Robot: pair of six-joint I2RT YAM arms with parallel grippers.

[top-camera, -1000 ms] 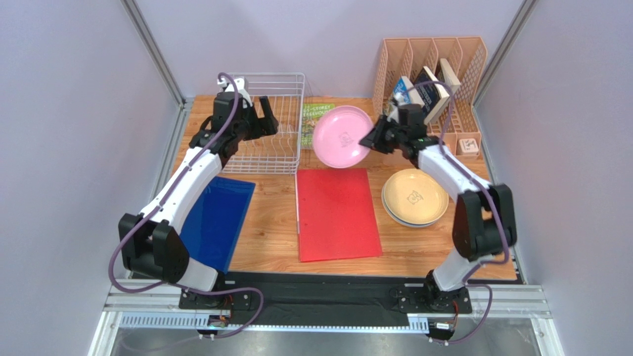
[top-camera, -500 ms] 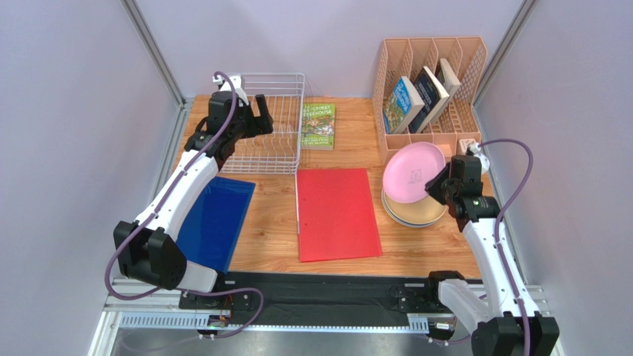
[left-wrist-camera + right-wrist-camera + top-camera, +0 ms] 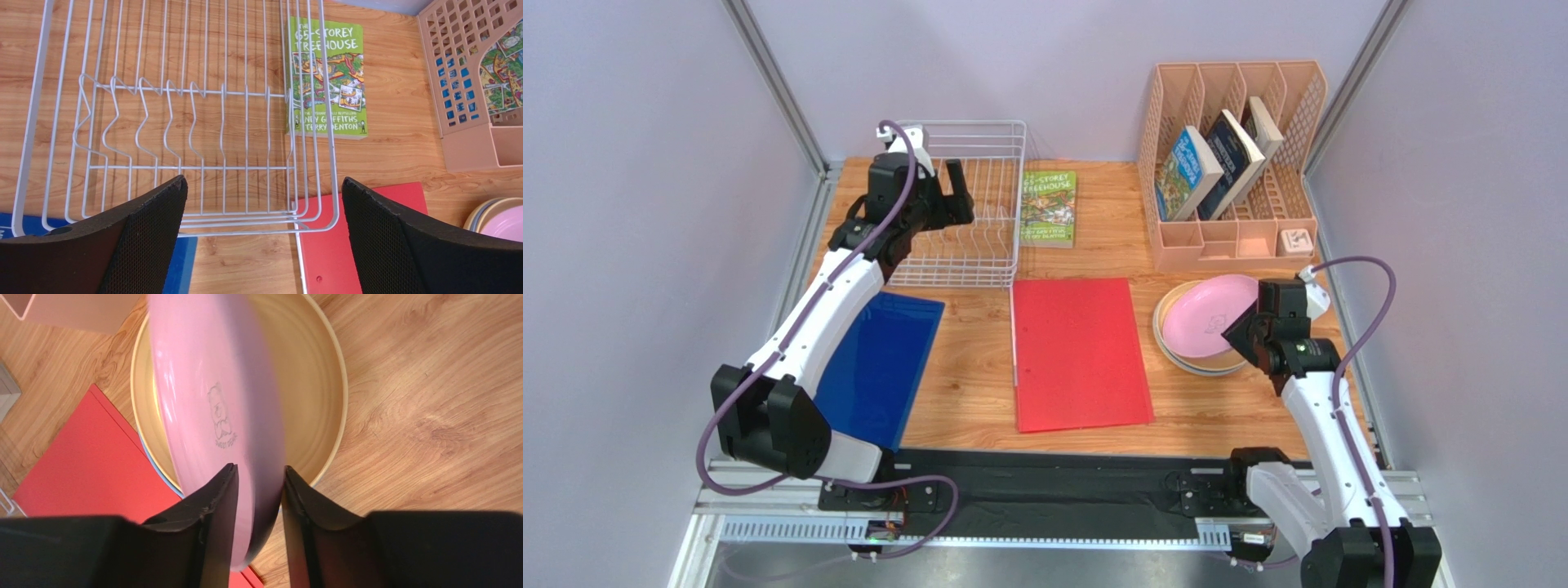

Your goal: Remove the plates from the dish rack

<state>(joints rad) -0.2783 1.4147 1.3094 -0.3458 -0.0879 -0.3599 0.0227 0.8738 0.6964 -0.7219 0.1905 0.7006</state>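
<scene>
Now the right gripper (image 3: 258,471) is pinching the pink plate (image 3: 209,386) by its rim, tilted over the stacked yellow plate (image 3: 307,367) — rigid, smooth, likely slippery and chippable, so an edge grip suits. The left gripper (image 3: 264,184) is hanging spread over the dish rack (image 3: 184,128).

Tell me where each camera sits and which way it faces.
Top external: above and behind the bases, looking down at the table; the left arm and right arm show.
Left wrist: on the left arm, looking down into the dish rack; the open left gripper frames the bottom.
Right wrist: on the right arm, looking down at the pink plate over the yellow plate; the right gripper pinches its rim.
Shared: the red folder appears in all three.
</scene>
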